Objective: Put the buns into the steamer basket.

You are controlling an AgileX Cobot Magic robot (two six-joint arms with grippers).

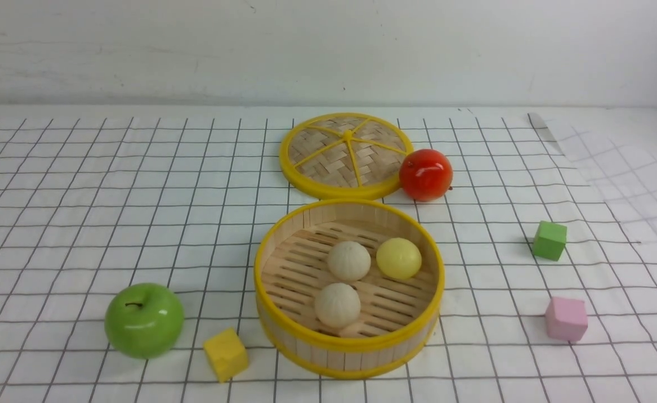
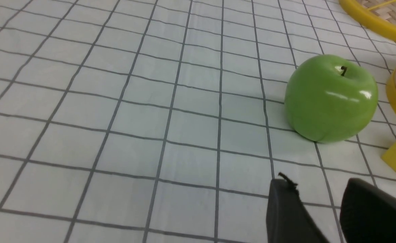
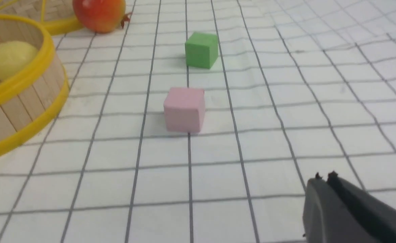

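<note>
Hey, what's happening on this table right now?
Nothing is being handled. All three buns, two cream and one yellow, sit inside the steamer basket, with its lid lying flat behind it. Both arms are out of the front view. The left gripper is open and empty near the green apple; the right gripper is shut on nothing, near the pink cube.

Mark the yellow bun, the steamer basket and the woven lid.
yellow bun [image 1: 398, 258], front view, centre of the ball.
steamer basket [image 1: 350, 342], front view, near rim.
woven lid [image 1: 334, 162], front view, woven panel left of centre.
</note>
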